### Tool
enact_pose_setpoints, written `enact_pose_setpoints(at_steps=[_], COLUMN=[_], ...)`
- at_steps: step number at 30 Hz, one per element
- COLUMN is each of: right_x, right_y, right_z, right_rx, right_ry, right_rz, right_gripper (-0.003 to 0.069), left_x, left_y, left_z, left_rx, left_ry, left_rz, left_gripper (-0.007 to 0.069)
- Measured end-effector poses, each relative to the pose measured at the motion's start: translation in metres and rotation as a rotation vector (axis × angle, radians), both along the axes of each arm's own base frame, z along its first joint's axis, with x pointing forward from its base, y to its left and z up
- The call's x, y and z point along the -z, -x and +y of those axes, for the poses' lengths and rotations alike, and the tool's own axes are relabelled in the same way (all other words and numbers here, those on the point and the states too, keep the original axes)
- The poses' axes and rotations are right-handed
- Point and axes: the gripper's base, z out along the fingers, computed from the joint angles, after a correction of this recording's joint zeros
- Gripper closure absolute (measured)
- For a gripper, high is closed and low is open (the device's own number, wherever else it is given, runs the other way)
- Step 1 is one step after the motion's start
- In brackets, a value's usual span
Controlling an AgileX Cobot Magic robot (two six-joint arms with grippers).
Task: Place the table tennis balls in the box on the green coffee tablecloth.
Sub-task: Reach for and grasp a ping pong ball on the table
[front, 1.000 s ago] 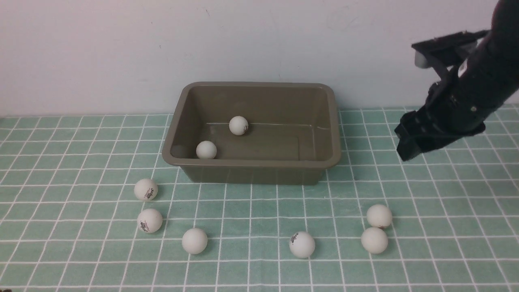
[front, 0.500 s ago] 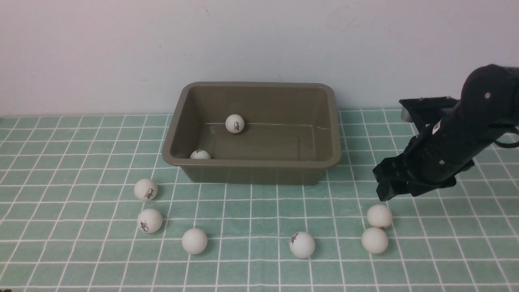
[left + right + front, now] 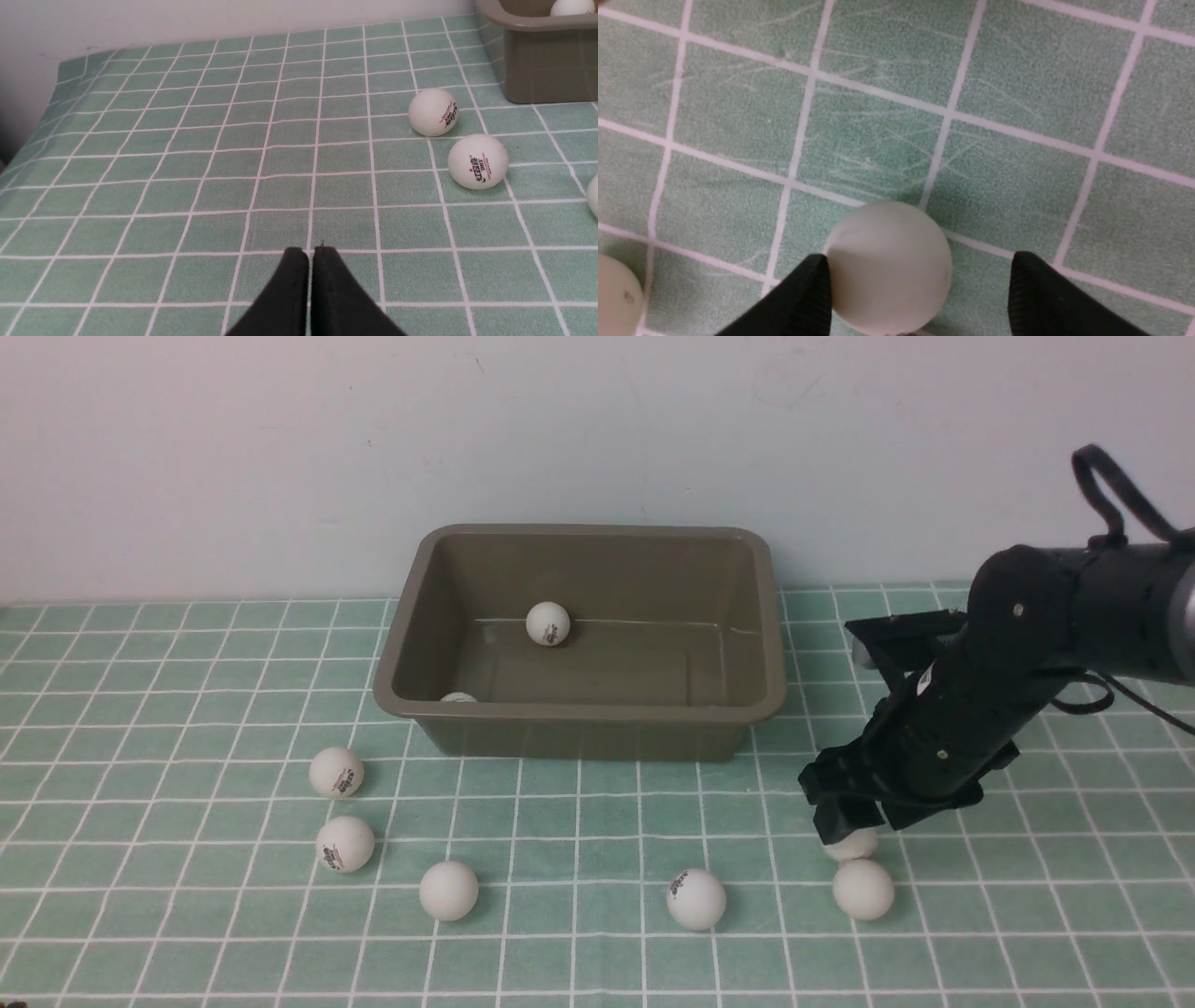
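The olive-brown box (image 3: 579, 711) stands on the green coffee tablecloth (image 3: 187, 709). One table tennis ball (image 3: 548, 623) lies inside it, and a second ball (image 3: 457, 697) peeks over its front wall. Several balls lie on the cloth in front, among them a left pair (image 3: 336, 772) (image 3: 344, 844) and a right pair. My right gripper (image 3: 845, 821) is open and low over the farther right ball (image 3: 851, 845). That ball (image 3: 889, 266) sits between the fingers, touching one finger (image 3: 808, 289). My left gripper (image 3: 310, 252) is shut on nothing over bare cloth.
Other loose balls (image 3: 448, 890) (image 3: 696, 899) (image 3: 863, 889) lie near the front; the last sits just in front of the right gripper. A pale wall (image 3: 560, 429) rises right behind the box. The cloth's left edge (image 3: 51, 88) shows in the left wrist view.
My right arm has come down and leftward from beside the box to straddle the right-hand ball. One ball in the box has rolled toward its front wall and is mostly hidden now.
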Motion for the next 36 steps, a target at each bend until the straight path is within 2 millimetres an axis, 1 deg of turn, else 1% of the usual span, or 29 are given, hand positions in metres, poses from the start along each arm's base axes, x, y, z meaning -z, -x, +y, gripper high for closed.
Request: enact_pose_setpoints(at_steps=[3,10,15,19,21,26,28,32,36], right_x=[0.002,0.013,0.014,0.013,0.013,0.012,0.009,-0.008,-0.033], right_y=[-0.001,-0.001,-0.002,-0.003,-0.003,-0.004,-0.005,-0.013,-0.023], right_z=[0.001,0.002,0.004,0.004,0.004,0.004,0.004,0.004,0.006], right_rx=[0.006,-0.015,-0.018,-0.017,-0.017,-0.029,-0.045,-0.082,-0.098], right_ry=[-0.01,0.003,-0.015,-0.021,-0.022,-0.013,0.002,0.034,0.039], right_rz=[0.005,0.03,0.029,0.016,0.015,0.014,0.019,0.01,-0.026], right_gripper=[0.0206,0.0206,0.0211,0.0256,0.0295,0.0298,0.0298,0.0298,0.0298], left_x=[0.0,0.0,0.0,0.0,0.0,0.0,0.0,0.0,0.0], left_y=[0.0,0.0,0.0,0.0,0.0,0.0,0.0,0.0,0.0], left_z=[0.0,0.0,0.0,0.0,0.0,0.0,0.0,0.0,0.0], left_rx=[0.0,0.0,0.0,0.0,0.0,0.0,0.0,0.0,0.0], left_ry=[0.0,0.0,0.0,0.0,0.0,0.0,0.0,0.0,0.0], left_rz=[0.0,0.0,0.0,0.0,0.0,0.0,0.0,0.0,0.0], left_gripper=[0.0629,0.0629,0.0629,0.0629,0.0629,0.0629,0.0629,0.0629,0.0629])
